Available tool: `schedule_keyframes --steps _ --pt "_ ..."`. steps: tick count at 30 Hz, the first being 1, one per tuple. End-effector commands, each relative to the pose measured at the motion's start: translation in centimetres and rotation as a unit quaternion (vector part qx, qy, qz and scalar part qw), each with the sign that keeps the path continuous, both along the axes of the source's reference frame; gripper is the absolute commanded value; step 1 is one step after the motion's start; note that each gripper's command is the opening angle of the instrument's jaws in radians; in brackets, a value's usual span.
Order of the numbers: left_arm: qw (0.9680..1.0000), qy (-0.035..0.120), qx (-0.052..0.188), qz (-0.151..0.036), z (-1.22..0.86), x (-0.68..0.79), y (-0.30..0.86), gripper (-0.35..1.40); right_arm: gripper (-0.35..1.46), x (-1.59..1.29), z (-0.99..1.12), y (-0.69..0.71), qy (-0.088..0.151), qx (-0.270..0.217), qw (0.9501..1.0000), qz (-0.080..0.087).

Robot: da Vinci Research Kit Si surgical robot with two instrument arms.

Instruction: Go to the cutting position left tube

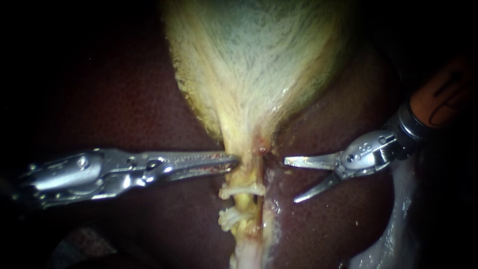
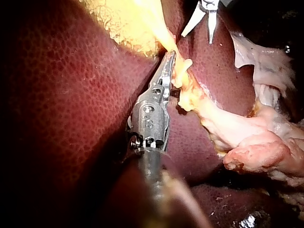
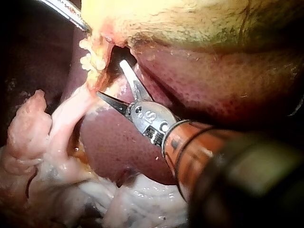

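The pale gallbladder (image 1: 254, 65) narrows downward to a thin stalk of tubes (image 1: 257, 172) that carries two white clips (image 1: 242, 190); which strand is the left tube I cannot tell. My left instrument (image 1: 233, 162) comes in level from the left, its jaws shut on the tissue at the gallbladder's neck (image 2: 173, 78). My right instrument (image 1: 291, 180) sits just right of the stalk, apart from it, with its two blades open and pointing at it. In the right wrist view the blades (image 3: 111, 78) gape beside the yellow stalk (image 3: 95, 61).
Dark red liver (image 1: 124, 99) surrounds the stalk on both sides. Loose pale pink tissue (image 2: 256, 137) lies past the clipped end of the stalk. The right instrument's orange sleeve (image 1: 443, 99) fills the upper right.
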State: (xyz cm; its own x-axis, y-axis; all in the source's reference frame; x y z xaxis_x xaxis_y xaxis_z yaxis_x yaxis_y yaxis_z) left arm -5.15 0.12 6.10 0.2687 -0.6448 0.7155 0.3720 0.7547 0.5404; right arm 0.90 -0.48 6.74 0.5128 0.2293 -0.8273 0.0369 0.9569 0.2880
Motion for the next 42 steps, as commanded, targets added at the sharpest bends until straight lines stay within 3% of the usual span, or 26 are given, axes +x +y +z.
schedule_keyframes --steps 1,5,10,17,22,31,37,42 --pt "1.0 0.0 0.0 0.0 -0.02 0.02 0.01 -0.13 1.43 0.02 0.01 -0.03 0.003 0.003 1.0 -0.004" --pt "1.0 0.0 0.003 -0.001 -0.09 0.16 0.11 -0.13 1.43 0.11 -0.01 -0.19 0.018 0.01 0.9995 -0.025" --pt "0.9999 0.007 0.003 -0.011 -0.1 0.4 0.28 -0.13 1.43 0.44 -0.01 -0.47 0.033 0.039 0.9979 -0.039" --pt "0.9998 0.009 0.003 -0.014 -0.11 0.51 0.31 -0.13 1.43 0.81 0.17 -0.75 0.04 0.058 0.9963 -0.049" --pt "0.9998 0.01 0.003 -0.015 -0.19 0.52 0.26 -0.13 1.43 0.85 0.34 -0.77 0.028 0.059 0.9965 -0.052" --pt "0.9998 0.011 0.003 -0.017 -0.43 0.55 0.14 -0.13 1.43 0.7 0.54 -0.65 -0.009 0.047 0.9977 -0.048" --pt "0.9998 0.009 0.003 -0.019 -0.55 0.48 0.08 -0.13 1.43 0.76 0.57 -0.63 -0.012 0.045 0.998 -0.044" --pt "0.9998 0.009 0.003 -0.019 -0.52 0.43 0.09 -0.13 1.43 0.89 0.59 -0.66 -0.007 0.053 0.9971 -0.054"
